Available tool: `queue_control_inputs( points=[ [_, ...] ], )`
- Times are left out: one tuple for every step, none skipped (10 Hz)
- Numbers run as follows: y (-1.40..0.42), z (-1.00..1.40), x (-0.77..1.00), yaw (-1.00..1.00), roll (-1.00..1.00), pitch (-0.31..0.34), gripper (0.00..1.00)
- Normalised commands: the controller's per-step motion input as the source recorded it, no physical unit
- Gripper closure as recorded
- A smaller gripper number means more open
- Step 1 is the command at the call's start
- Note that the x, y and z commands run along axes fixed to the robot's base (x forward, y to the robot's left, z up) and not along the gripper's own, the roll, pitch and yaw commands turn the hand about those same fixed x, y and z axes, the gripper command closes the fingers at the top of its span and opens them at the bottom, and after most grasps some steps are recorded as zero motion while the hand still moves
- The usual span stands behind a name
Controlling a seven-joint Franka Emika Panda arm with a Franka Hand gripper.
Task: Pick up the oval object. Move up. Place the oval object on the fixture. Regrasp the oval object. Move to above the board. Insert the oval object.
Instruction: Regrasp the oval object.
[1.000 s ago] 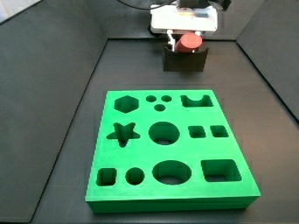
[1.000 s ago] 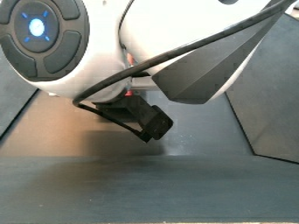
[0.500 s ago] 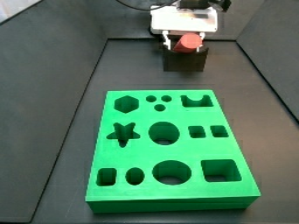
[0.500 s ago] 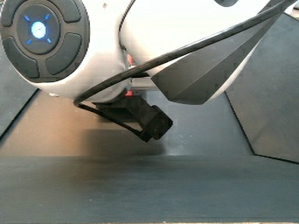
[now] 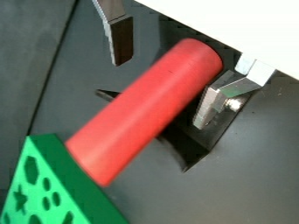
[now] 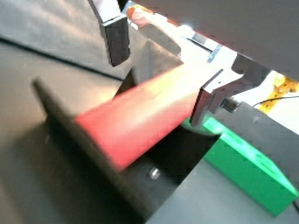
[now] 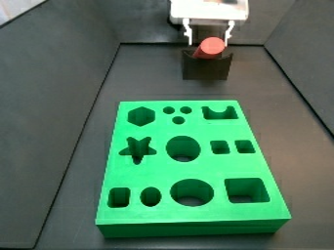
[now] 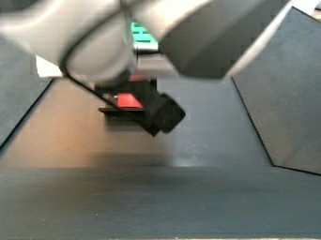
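Oval object (image 5: 146, 105) lies on fixture (image 6: 82, 144) (mostly hidden); gripper (image 5: 170, 66) straddles it, jaws apart, not touching.

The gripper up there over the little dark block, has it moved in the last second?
Yes. In a side view the gripper has risen away from the fixture, leaving the oval object on it.

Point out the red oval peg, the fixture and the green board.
Oval peg (image 5: 146, 101), wrist view, mid-body.
Fixture (image 7: 206, 67), side view, front face.
Board (image 7: 156, 181), side view, bare top surface.
Tool (image 7: 209, 37), side view, over the fixture.
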Motion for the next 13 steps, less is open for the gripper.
queue_control_inputs(
  points=[
    [0.0,0.86,-0.04,0.03,0.01,-0.031,0.0],
    [0.0,0.73,-0.04,0.03,0.01,-0.031,0.0],
    [0.0,0.48,-0.04,0.04,0.0,-0.03,0.0],
    [0.0,0.28,-0.05,0.04,-0.01,-0.028,0.0],
    [0.0,0.0,-1.0,0.0,-0.04,-0.044,0.0],
    [0.0,-0.03,-1.0,-0.01,-0.05,-0.048,0.0],
    [0.0,0.0,-1.0,-0.01,-0.04,-0.086,0.0],
    [0.0,0.01,-1.0,-0.01,-0.03,-0.102,0.0],
    [0.0,0.01,-1.0,0.0,-0.03,-0.122,0.0],
    [0.0,0.01,-1.0,0.02,-0.03,-0.142,0.0],
    [-0.01,0.01,-1.0,0.04,-0.02,-0.162,0.0],
    [-0.01,0.02,-1.0,0.05,-0.01,-0.177,0.0],
    [-0.01,0.02,-1.0,0.08,-0.01,-0.19,0.0]
  ],
)
